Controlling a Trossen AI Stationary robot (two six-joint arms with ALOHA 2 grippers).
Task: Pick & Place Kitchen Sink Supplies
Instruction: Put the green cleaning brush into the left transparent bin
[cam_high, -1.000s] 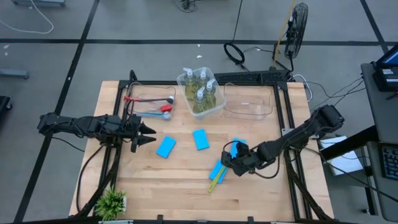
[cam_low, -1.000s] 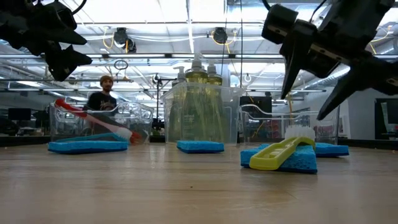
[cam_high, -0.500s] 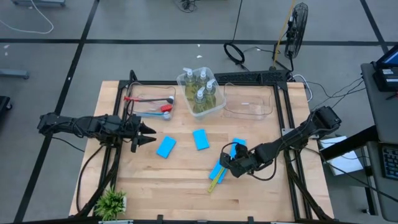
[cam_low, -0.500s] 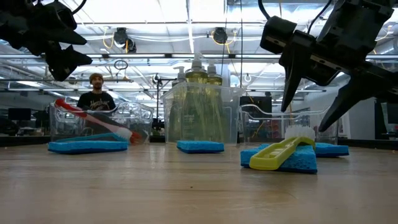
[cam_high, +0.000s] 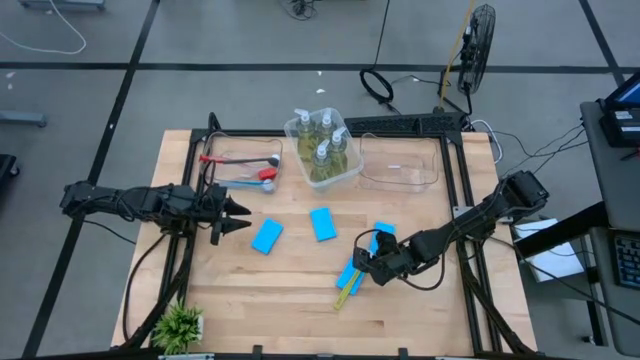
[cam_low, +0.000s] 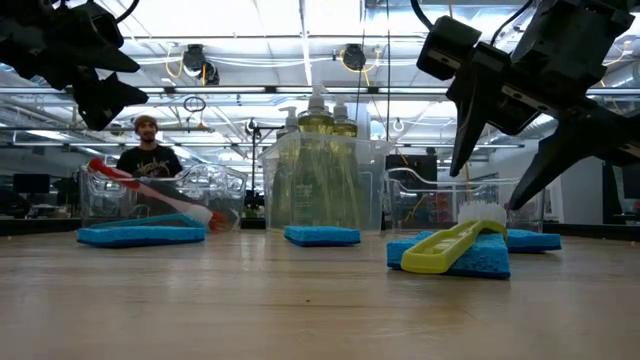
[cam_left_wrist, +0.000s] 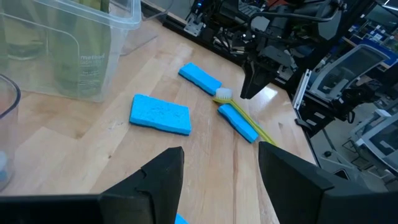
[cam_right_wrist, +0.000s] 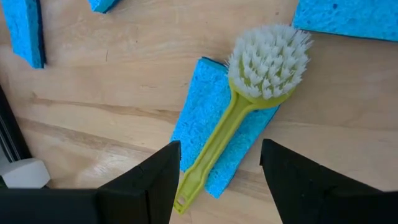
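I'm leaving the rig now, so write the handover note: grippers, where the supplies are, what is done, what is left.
Right gripper: open, empty, hanging just above the yellow-green brush, which lies across a blue sponge.
Left gripper: open, empty, waiting over the table's left side.
Done: soap bottles stand in the middle bin; the red brush and a blue brush are in the left bin.
Left: the yellow-green brush and four sponges on the table. The right bin looks empty. A black brush is visible in the left bin.
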